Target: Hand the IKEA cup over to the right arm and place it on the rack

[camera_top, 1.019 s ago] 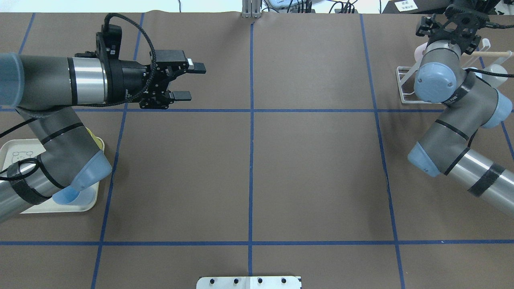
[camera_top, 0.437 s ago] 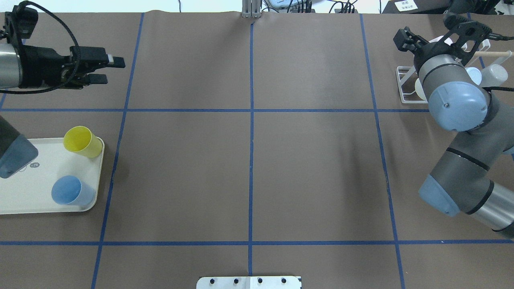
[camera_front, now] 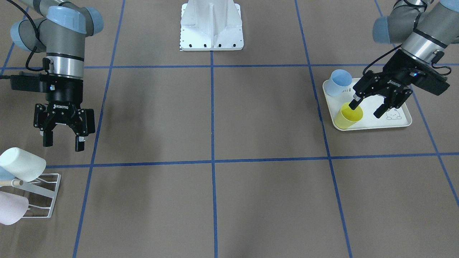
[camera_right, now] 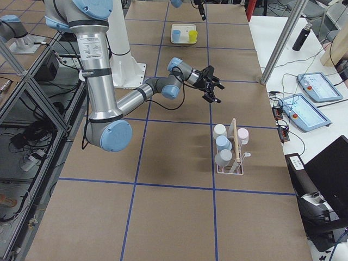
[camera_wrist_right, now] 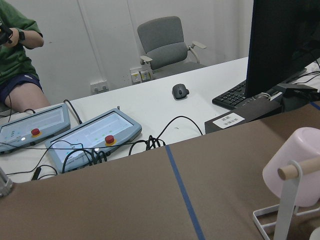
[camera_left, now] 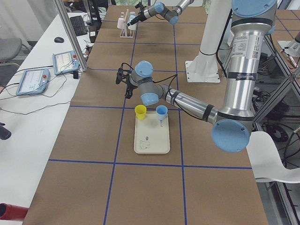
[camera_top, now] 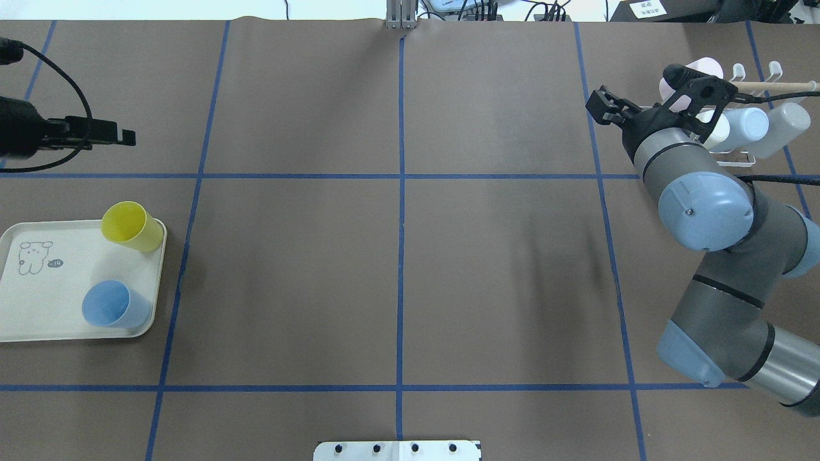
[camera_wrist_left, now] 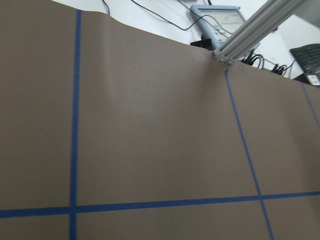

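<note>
A yellow cup (camera_front: 347,117) and a blue cup (camera_front: 338,82) stand open end up on the cream tray (camera_front: 400,122); both also show in the overhead view, yellow (camera_top: 132,225) and blue (camera_top: 113,305). My left gripper (camera_front: 365,109) is open and empty, high up; in the overhead view (camera_top: 102,136) it hangs beyond the tray's far edge. My right gripper (camera_front: 63,143) is open and empty, pointing more sideways than down, just beside the white wire rack (camera_front: 46,195). The rack (camera_right: 235,159) holds several cups, among them a white one (camera_front: 23,164) and a pink one (camera_wrist_right: 300,165).
The robot's white base (camera_front: 211,25) stands at the near table edge. Blue tape lines (camera_top: 401,176) divide the brown table. Beyond the far edge is a white desk with control panels (camera_wrist_right: 95,137) and a seated person (camera_wrist_right: 15,55).
My left arm has drawn back to the left, uncovering the tray and both cups. My right arm has swung left, away from over the rack, uncovering its cups.
</note>
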Motion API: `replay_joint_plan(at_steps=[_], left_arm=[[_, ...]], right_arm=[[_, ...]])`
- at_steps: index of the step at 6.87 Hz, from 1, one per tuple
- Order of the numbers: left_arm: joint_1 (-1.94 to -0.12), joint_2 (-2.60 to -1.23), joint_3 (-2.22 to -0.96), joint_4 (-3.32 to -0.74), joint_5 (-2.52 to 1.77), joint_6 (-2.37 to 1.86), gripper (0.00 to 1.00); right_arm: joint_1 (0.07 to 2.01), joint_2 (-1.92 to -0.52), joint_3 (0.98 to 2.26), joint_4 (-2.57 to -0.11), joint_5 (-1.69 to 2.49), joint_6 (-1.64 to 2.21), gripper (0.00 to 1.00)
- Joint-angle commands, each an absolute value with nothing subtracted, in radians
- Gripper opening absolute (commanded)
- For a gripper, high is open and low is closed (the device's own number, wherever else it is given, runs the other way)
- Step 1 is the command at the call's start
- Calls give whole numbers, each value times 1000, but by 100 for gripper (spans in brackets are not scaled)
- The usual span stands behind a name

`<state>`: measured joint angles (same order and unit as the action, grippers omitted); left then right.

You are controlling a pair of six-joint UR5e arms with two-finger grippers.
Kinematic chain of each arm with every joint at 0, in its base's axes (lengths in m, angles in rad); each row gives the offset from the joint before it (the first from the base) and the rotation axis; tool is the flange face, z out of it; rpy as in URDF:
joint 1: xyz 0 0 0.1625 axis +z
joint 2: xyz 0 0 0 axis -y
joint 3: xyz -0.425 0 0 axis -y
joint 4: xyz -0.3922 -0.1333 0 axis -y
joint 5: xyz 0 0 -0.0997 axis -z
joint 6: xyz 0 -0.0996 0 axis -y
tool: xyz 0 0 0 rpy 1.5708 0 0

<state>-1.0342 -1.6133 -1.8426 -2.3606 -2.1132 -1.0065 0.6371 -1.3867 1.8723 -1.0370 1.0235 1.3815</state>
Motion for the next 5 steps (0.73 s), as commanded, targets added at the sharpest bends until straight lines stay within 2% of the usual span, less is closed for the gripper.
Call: replay_joint_plan(at_steps=[1, 2, 5], left_arm=[[-1017, -1519, -1862, -2206, -2120, -937, 100], [-956, -1528, -1859, -2128, -2117, -940, 100], [-888, -1540, -1792, -2120, -2114, -942, 100]], right_arm=[[577, -1388, 1875, -1037, 1023, 1396, 100], [562, -1388, 1876, -1037, 1019, 1416, 100], [535, -1402, 1878, -1037, 997, 1431, 100]])
